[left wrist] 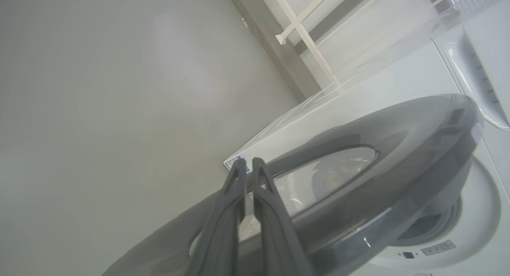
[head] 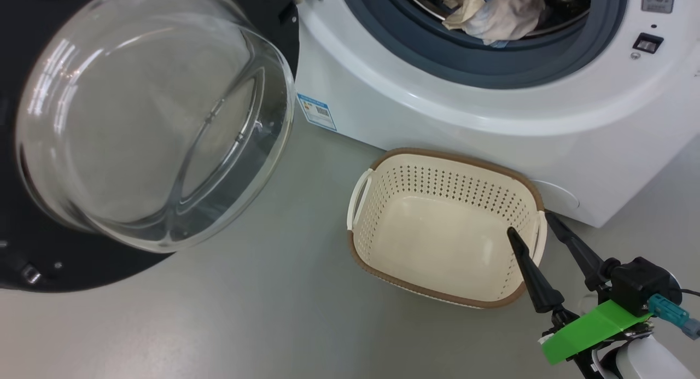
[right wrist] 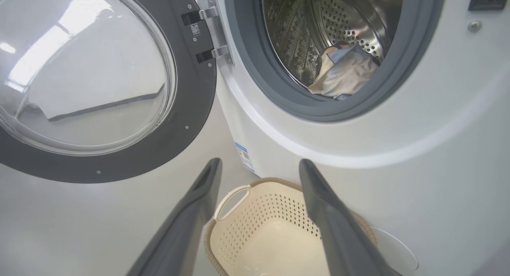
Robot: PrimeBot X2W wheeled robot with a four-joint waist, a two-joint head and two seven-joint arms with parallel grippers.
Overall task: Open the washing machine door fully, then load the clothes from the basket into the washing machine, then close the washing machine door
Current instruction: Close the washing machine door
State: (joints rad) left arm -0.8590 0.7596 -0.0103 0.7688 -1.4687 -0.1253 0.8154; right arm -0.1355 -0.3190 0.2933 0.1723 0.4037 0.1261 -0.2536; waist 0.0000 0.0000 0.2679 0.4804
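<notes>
The washing machine door (head: 153, 116) stands swung open at the left, its glass bowl bulging toward me. The clothes (head: 492, 10) lie inside the drum of the white washing machine (head: 437, 111), seen as a cream and pale blue bundle (right wrist: 342, 71). The cream basket (head: 415, 187) sits on the floor before the machine with nothing in it. My right gripper (head: 531, 226) hangs open over the basket's right rim, nothing between its fingers (right wrist: 191, 212). My left gripper (left wrist: 248, 162) is shut and empty, close to the door's outer face (left wrist: 358, 156); whether they touch I cannot tell.
Grey floor (head: 246, 313) spreads between the door and the basket. A blue label sticker (head: 317, 111) marks the machine's lower left corner, and a round cover (head: 558, 196) sits low on its front. A white railing (left wrist: 303, 33) stands beyond the machine.
</notes>
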